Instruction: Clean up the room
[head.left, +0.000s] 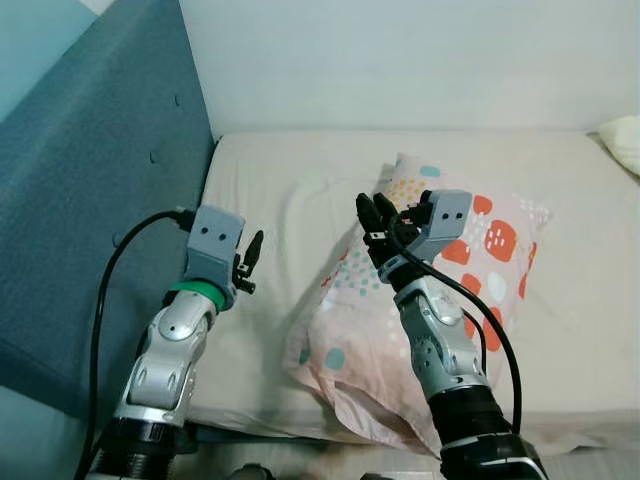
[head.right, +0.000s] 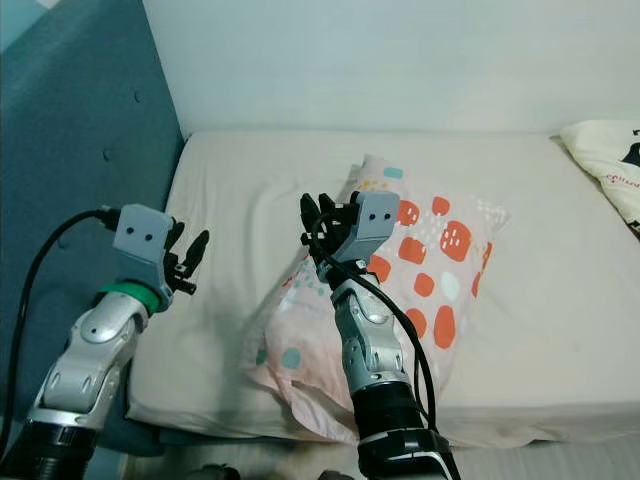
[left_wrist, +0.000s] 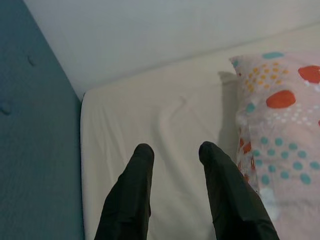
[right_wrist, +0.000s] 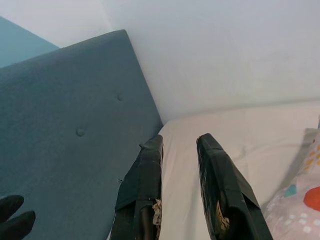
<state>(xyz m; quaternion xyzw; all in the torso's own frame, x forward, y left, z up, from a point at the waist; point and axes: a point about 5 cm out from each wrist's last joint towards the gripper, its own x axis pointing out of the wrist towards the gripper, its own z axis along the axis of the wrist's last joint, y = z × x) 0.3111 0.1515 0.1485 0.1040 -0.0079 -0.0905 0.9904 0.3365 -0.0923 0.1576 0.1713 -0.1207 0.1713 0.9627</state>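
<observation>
Both of my pincers are raised over the bed (head.left: 300, 190), released and grasping nothing: the right pincer (head.left: 376, 228) hangs just above the spotted pillow (head.left: 440, 300), the left pincer (head.left: 248, 258) to its left over bare sheet, near the blue headboard (head.left: 90, 200). The pillow lies slantwise under and beyond my right pincer, its near corner at the bed's front edge. I judge it light, soft and floppy; it would sag from whatever point I pinch, and the case may slide over the filling. A corner or a bunched edge gives my thin fingers (right_wrist: 145, 185) the best bite, preferably one pincer at each end. Count: one spotted pillow, one cream pillow (head.right: 605, 160) far to my right, partly cut off, and two pincers.
</observation>
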